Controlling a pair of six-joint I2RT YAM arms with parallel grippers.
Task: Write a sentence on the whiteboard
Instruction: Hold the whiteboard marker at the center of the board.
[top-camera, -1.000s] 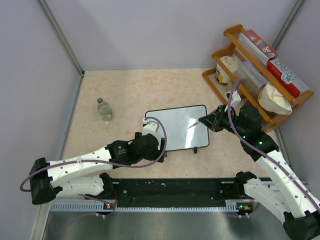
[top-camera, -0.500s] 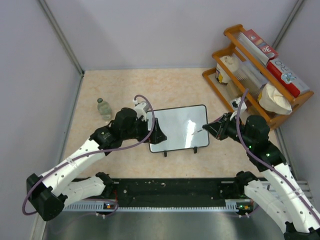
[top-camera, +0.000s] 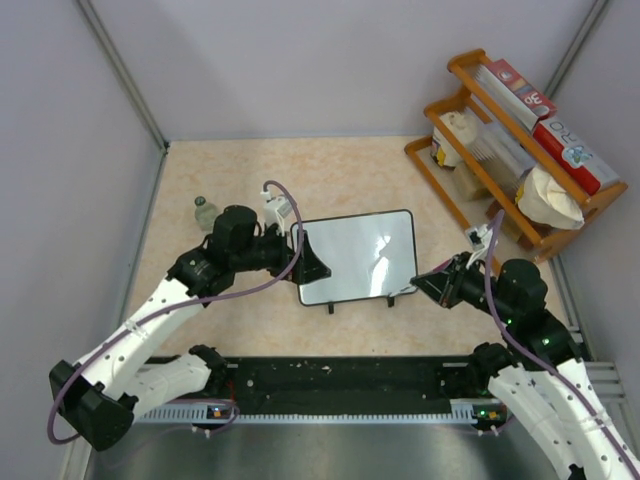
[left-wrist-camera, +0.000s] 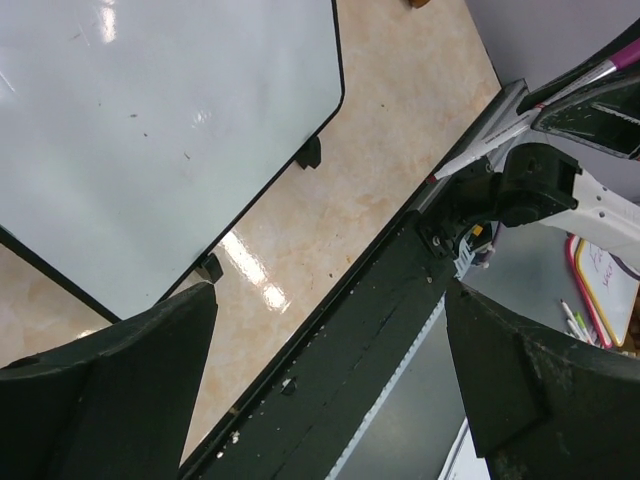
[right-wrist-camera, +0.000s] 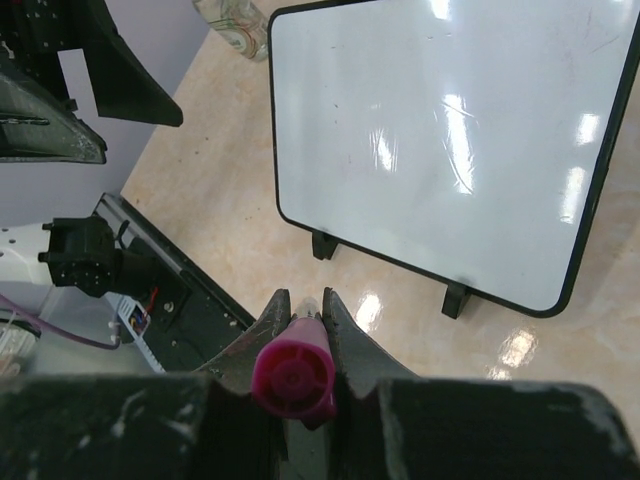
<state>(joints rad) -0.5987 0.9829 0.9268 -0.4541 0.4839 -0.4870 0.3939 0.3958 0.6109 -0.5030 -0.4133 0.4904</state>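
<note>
Whiteboard (top-camera: 350, 250) between bottle (top-camera: 205, 213) and rack (top-camera: 462, 67)

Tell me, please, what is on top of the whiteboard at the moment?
Nothing rests on the whiteboard: only glare and a few faint specks show, no writing. In the top view, the left gripper covers part of its left edge.

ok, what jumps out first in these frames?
The glossy whiteboard at table centre, with no writing visible. The right gripper, by its near-right corner, has jaws shut on a pink-ended marker; the left gripper hangs open at the board's left edge.
</note>
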